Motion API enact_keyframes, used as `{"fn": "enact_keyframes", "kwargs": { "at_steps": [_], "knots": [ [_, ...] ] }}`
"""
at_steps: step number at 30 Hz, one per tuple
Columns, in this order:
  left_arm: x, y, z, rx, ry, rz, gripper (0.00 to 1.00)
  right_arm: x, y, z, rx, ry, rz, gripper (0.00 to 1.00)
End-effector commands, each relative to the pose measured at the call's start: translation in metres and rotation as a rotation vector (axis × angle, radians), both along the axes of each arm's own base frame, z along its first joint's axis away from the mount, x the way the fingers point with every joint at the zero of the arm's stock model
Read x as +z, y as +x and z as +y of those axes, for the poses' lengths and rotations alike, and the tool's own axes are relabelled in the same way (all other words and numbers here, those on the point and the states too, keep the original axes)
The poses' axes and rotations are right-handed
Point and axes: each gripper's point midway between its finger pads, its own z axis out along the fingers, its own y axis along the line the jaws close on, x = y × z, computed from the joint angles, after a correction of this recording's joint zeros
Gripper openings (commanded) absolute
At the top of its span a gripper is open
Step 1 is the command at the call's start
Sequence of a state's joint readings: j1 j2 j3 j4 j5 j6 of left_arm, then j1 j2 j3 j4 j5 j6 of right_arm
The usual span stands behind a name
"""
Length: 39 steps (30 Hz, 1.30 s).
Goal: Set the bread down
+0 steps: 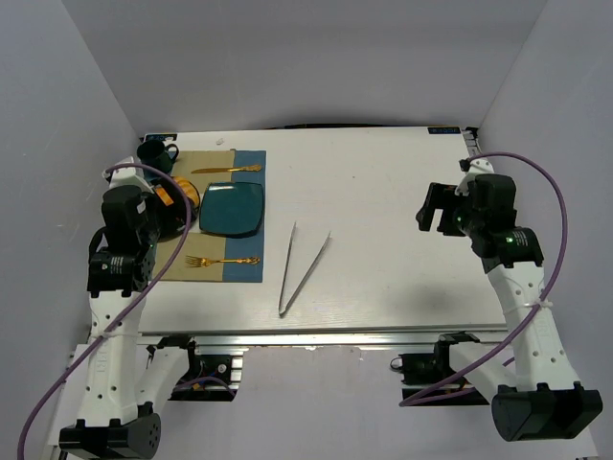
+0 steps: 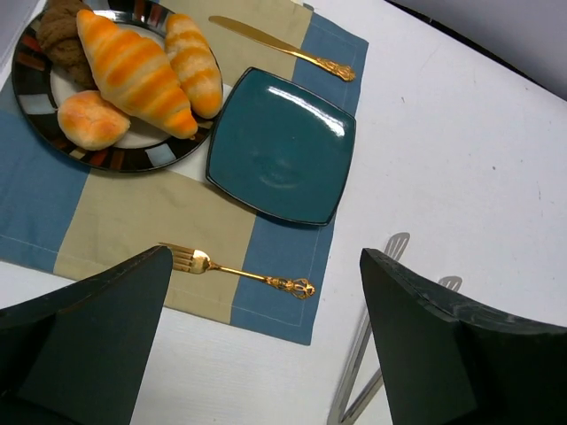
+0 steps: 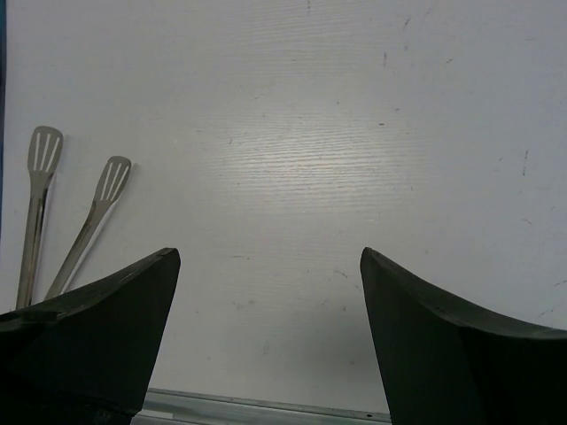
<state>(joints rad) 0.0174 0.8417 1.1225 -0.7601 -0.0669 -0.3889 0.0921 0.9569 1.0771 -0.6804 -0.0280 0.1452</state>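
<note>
Bread (image 2: 133, 71) is lying on the patterned plate (image 2: 115, 161), beside the teal plate (image 2: 283, 146). Probably light, soft, crushable; gentle grip across its middle. Left end effector (image 2: 266, 257) and right end effector (image 3: 270, 257) are hanging released, empty.

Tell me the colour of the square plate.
Dark teal and glossy. The square plate shows best in the left wrist view.

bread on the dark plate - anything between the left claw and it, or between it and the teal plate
Nothing visible does. The open left claw hangs over the mat, clear of the bread; the teal plate beside it is bare. The fork and tongs lie off that path.
</note>
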Motion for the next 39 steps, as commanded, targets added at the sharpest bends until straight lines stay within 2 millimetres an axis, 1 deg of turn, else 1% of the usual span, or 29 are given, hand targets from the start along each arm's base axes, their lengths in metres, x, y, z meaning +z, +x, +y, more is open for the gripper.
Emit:
{"fn": "enact_keyframes", "kwargs": {
  "at_steps": [1, 4, 5, 6, 7, 8, 9, 10, 11, 13, 14, 15, 16, 18, 19, 21, 22, 23, 24, 25, 27, 28, 29, 30, 31, 32, 34, 37, 39],
  "knots": [
    [0.010, -0.008, 0.005, 0.024, 0.023, -0.033, 0.98, 0.023, -0.003, 0.013, 0.051, 0.061, -0.062, 0.89],
    [0.015, -0.017, 0.028, 0.193, 0.005, -0.034, 0.98, 0.027, -0.007, 0.022, 0.106, 0.084, -0.076, 0.89],
    [0.015, -0.017, 0.026, 0.182, 0.001, -0.032, 0.98, 0.029, -0.009, 0.028, 0.138, 0.091, -0.084, 0.89],
    [0.019, -0.014, 0.017, 0.121, -0.003, -0.054, 0.98, 0.032, -0.010, 0.031, 0.161, 0.098, -0.094, 0.89],
    [0.013, -0.012, -0.020, -0.112, -0.028, -0.056, 0.98, 0.035, -0.010, 0.036, 0.189, 0.113, -0.102, 0.89],
    [0.033, -0.004, -0.034, -0.195, -0.039, -0.160, 0.98, 0.036, -0.010, 0.038, 0.197, 0.118, -0.103, 0.89],
    [0.036, -0.002, -0.037, -0.209, -0.054, -0.178, 0.98, 0.038, -0.009, 0.039, 0.204, 0.124, -0.107, 0.89],
    [0.036, 0.002, -0.033, -0.177, -0.063, -0.176, 0.98, 0.039, -0.008, 0.042, 0.205, 0.137, -0.102, 0.89],
    [0.035, 0.005, -0.029, -0.152, -0.055, -0.164, 0.98, 0.047, -0.007, 0.042, 0.206, 0.142, -0.117, 0.89],
    [0.018, 0.017, -0.032, -0.179, -0.056, -0.086, 0.98, 0.054, -0.007, 0.050, 0.240, 0.169, -0.125, 0.89],
    [0.013, 0.017, -0.046, -0.249, -0.046, -0.053, 0.98, 0.064, -0.007, 0.052, 0.249, 0.181, -0.142, 0.89],
    [0.005, 0.021, -0.047, -0.245, -0.034, -0.017, 0.98, 0.069, -0.006, 0.052, 0.244, 0.188, -0.148, 0.89],
    [-0.001, 0.020, -0.046, -0.228, 0.005, 0.013, 0.98, 0.079, -0.007, 0.051, 0.228, 0.195, -0.165, 0.89],
    [-0.001, 0.022, -0.045, -0.202, 0.042, 0.040, 0.98, 0.088, -0.005, 0.042, 0.181, 0.171, -0.192, 0.89],
    [-0.015, 0.023, -0.054, -0.226, 0.058, 0.103, 0.98, 0.093, -0.006, 0.038, 0.164, 0.160, -0.208, 0.89],
    [-0.020, 0.028, -0.061, -0.212, 0.116, 0.141, 0.98, 0.102, -0.007, 0.030, 0.114, 0.148, -0.226, 0.89],
    [-0.034, 0.027, -0.088, -0.275, 0.161, 0.199, 0.98, 0.106, -0.010, 0.029, 0.107, 0.151, -0.233, 0.89],
    [-0.038, 0.028, -0.099, -0.281, 0.204, 0.215, 0.98, 0.106, -0.013, 0.029, 0.099, 0.162, -0.225, 0.89],
    [-0.029, 0.033, -0.101, -0.230, 0.278, 0.197, 0.98, 0.110, -0.014, 0.029, 0.094, 0.166, -0.231, 0.90],
    [-0.045, 0.030, -0.132, -0.298, 0.336, 0.244, 0.98, 0.112, -0.016, 0.029, 0.092, 0.172, -0.236, 0.89],
    [-0.046, 0.034, -0.154, -0.312, 0.388, 0.254, 0.98, 0.110, -0.019, 0.028, 0.082, 0.178, -0.220, 0.89],
    [-0.054, 0.029, -0.173, -0.350, 0.394, 0.271, 0.98, 0.109, -0.020, 0.028, 0.077, 0.179, -0.212, 0.89],
    [-0.070, 0.031, -0.186, -0.371, 0.413, 0.311, 0.98, 0.106, -0.020, 0.028, 0.081, 0.175, -0.199, 0.89],
    [-0.075, 0.029, -0.196, -0.389, 0.411, 0.319, 0.98, 0.103, -0.022, 0.027, 0.079, 0.168, -0.183, 0.89],
    [-0.078, 0.024, -0.215, -0.430, 0.406, 0.310, 0.98, 0.102, -0.021, 0.027, 0.078, 0.165, -0.175, 0.89],
    [-0.088, 0.022, -0.224, -0.448, 0.415, 0.326, 0.97, 0.101, -0.022, 0.028, 0.084, 0.163, -0.173, 0.89],
    [-0.095, 0.018, -0.243, -0.503, 0.375, 0.331, 0.94, 0.099, -0.024, 0.027, 0.089, 0.156, -0.177, 0.89],
    [-0.110, 0.015, -0.253, -0.551, 0.355, 0.350, 0.94, 0.100, -0.027, 0.028, 0.103, 0.152, -0.189, 0.89],
    [-0.126, 0.009, -0.260, -0.604, 0.348, 0.376, 0.94, 0.099, -0.029, 0.029, 0.107, 0.153, -0.189, 0.89]
  ]
}}
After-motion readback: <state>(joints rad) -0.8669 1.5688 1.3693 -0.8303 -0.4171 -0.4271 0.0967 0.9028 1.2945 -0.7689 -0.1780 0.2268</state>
